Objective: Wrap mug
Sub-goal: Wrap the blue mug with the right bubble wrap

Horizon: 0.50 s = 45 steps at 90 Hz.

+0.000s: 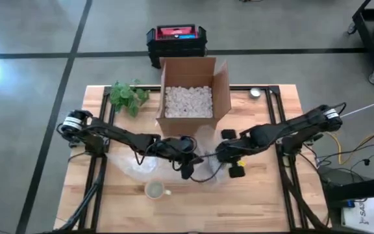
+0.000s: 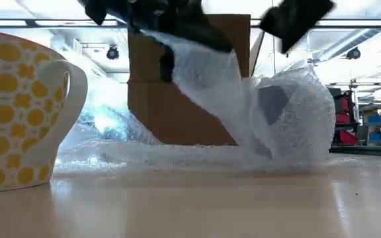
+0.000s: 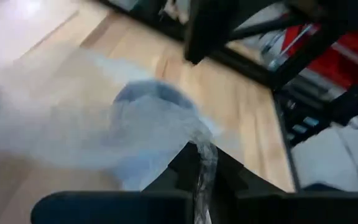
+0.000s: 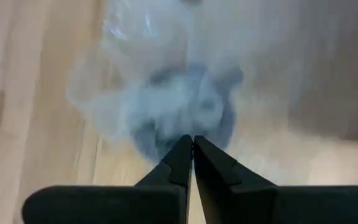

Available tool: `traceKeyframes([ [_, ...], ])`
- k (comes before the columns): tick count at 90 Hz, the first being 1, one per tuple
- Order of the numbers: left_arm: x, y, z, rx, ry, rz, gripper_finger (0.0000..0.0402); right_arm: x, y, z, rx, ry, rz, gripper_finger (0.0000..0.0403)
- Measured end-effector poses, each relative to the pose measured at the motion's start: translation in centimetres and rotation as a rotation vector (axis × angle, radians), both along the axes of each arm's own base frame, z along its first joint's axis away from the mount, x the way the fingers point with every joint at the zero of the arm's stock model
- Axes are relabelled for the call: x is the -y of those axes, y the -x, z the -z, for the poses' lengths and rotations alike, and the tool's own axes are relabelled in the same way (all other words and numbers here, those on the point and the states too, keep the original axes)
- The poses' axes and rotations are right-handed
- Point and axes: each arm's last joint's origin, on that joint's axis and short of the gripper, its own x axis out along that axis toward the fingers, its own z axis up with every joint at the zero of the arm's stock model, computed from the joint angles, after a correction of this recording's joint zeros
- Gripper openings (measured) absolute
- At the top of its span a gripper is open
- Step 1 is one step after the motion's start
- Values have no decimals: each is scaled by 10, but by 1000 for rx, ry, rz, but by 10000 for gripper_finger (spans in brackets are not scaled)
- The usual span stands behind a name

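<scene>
You have both arms meeting just in front of the cardboard box [image 1: 193, 91], which stands open with white packing peanuts [image 1: 187, 101] inside. The mug being wrapped [image 2: 273, 109] is a dark blue-grey one, already bundled in bubble wrap [image 2: 210, 132]; it sits on the wooden table [image 1: 265, 195] just in front of the box, between the 2 grippers. In the low view you see it as a rounded, wrapped lump with the box behind it.

Your left gripper [image 1: 186, 158] is just in front of the box, beside the bundle, and its fingers [image 3: 182, 168] are pinched on an edge of the bubble wrap, pulling a sheet of it up off the table. Your right gripper [image 1: 221, 154] is on the other side of the bundle, its fingers [image 4: 185, 158] pressed together right at the wrapped mug; you cannot tell whether any wrap is caught between them.

A 2nd mug, white with yellow dots [image 2: 15, 106], stands well in front of the box, apart from the wrap. A green plant [image 1: 127, 96] lies beside the box's left wall.
</scene>
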Motion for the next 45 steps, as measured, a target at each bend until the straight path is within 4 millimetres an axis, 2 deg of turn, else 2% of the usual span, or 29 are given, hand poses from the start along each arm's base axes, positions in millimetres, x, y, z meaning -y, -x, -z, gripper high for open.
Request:
traceKeyframes([
  [11,1,-9,6,68,12,2,0,-5,7,29,44,-31,21,2],
  [24,2,-19,19,107,17,3,0,-6,0,64,148,-55,27,2],
  [45,3,-30,47,101,53,-17,0,-5,-17,81,184,-43,-5,2],
])
